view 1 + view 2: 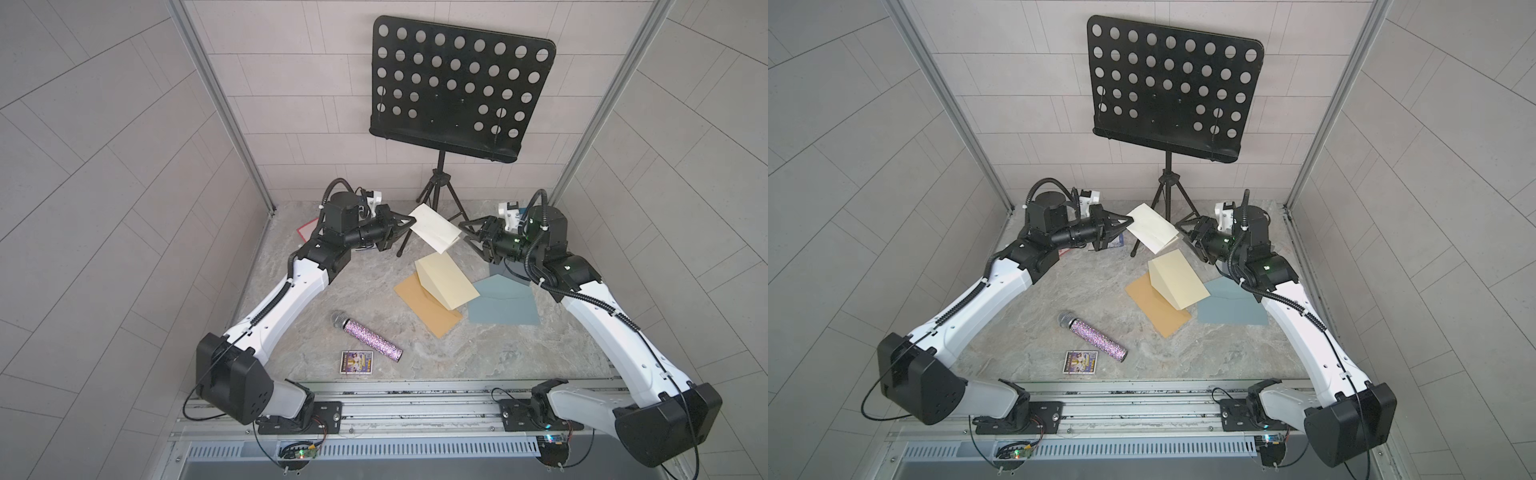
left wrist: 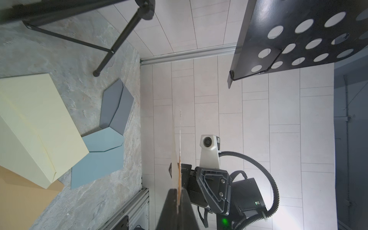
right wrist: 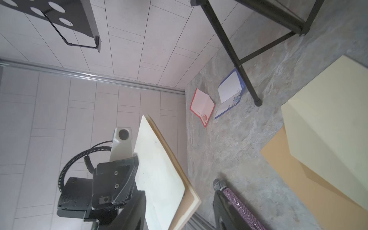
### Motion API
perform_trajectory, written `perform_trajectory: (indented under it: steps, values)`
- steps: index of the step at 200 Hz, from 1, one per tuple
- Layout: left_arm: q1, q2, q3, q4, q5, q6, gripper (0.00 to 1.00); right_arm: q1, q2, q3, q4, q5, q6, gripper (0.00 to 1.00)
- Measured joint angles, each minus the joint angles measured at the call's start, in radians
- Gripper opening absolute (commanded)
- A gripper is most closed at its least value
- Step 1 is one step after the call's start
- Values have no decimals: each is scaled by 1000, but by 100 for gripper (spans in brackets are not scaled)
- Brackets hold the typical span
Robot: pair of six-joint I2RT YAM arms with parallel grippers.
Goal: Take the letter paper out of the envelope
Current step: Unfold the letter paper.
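Behind left arm, on table: red card (image 1: 304,233). Well toward base from left pincer (image 1: 411,223): mic (image 1: 368,337), with picture card (image 1: 356,362) just beside it.

Left pincer closed tight on one corner of envelope (image 1: 434,228). Envelope held in air, clear of table, spanning gap between the two pincers. Seen edge-on in left wrist view, clamped between fingers (image 2: 168,211).

Beyond the gap, at back wall: stand (image 1: 457,87).

Right pincer (image 1: 464,236) with jaws apart, other end of envelope between them, not clamped; nothing gripped. In right wrist view, white face (image 3: 159,175) over tan layer at that end; whether letter paper or envelope, cannot tell.

Below held envelope, toward base from right pincer: yellow envelope (image 1: 446,280) partly over tan envelope (image 1: 428,309), blue envelope (image 1: 503,307) just beside, reaching under right arm.
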Motion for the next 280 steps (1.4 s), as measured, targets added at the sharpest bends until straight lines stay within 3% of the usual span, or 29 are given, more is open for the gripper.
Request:
perform_trajectory:
  steps: [62, 137, 280]
  values:
    - [-32, 21, 2, 40, 10, -23, 0, -28, -29, -3, 28, -23, 104, 53]
    - [-32, 21, 4, 40, 12, -21, 0, -92, -76, 12, -117, -10, 42, 51]
    - [-51, 22, 4, 45, 0, -22, 0, -39, -90, -32, -21, -33, 134, 49]
